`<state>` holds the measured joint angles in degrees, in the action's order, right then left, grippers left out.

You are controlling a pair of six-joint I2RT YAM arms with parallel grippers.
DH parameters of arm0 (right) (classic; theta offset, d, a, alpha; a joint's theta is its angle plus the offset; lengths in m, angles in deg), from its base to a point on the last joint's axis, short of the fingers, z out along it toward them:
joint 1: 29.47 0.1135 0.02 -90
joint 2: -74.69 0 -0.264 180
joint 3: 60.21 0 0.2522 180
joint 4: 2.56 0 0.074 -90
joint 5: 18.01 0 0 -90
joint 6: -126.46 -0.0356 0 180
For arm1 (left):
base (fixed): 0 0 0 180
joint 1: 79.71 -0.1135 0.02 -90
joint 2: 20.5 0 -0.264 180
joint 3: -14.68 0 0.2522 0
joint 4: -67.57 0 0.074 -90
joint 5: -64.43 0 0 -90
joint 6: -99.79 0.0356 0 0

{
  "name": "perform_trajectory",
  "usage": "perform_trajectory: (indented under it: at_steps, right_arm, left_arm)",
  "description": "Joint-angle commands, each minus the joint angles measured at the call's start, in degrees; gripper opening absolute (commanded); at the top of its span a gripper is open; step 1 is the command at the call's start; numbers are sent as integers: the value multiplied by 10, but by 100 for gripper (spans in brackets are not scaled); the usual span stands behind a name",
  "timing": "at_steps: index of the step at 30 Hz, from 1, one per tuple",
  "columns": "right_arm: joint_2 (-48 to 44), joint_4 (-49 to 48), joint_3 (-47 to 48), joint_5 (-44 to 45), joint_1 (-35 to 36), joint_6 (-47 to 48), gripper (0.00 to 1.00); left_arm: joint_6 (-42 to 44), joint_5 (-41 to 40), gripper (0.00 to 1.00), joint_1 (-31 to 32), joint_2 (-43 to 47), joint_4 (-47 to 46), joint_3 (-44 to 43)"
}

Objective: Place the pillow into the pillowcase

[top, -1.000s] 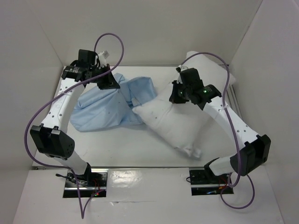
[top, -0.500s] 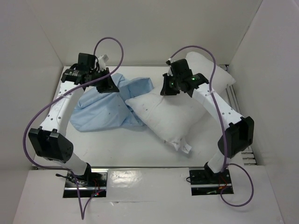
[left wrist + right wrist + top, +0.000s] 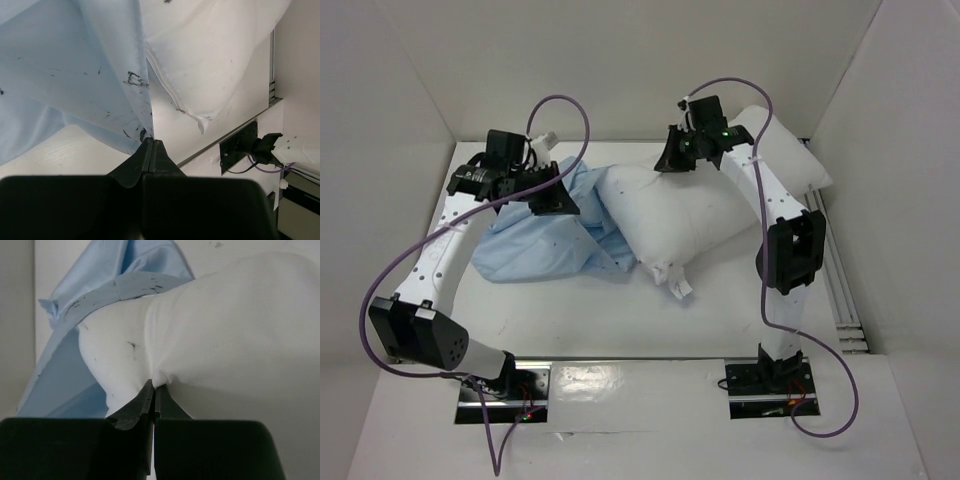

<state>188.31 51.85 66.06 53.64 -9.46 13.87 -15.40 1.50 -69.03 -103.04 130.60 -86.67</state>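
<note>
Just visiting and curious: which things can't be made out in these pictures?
- Top view: how far the pillowcase reaches behind the pillow; the pillow's left end hides it.
- Left wrist view: the pillowcase above the left fingers, cut off by the top edge.
- Right wrist view: the pillow's far end, cut off by the right edge.

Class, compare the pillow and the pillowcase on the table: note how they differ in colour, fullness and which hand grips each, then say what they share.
Colour: the pillow is white, the pillowcase light blue. Fullness: the pillow is plump, the pillowcase thin and wrinkled. Grip: the right hand pinches the pillow, the left hand pinches the pillowcase. Shared: both are soft fabric, each is pinched by shut jaws, and they touch.
</note>
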Motion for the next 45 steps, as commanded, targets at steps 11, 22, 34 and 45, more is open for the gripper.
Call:
perform_trajectory:
  at_steps: [11,22,34,45]
  right_arm:
    - [-12,-251,-27,-57,-34,-258,0]
    - [39,-391,-91,32,42,-316,6]
    - [-262,-159,-256,153,42,-29,100]
    - [-379,-137,-503,-38,56,-33,100]
  left_arm:
    - [21,24,0,47,48,6,20]
    - [13,36,0,58,16,-6,-6]
    - [-15,11,0,58,-24,-32,-12]
    - [-15,-8,0,52,-18,-32,-7]
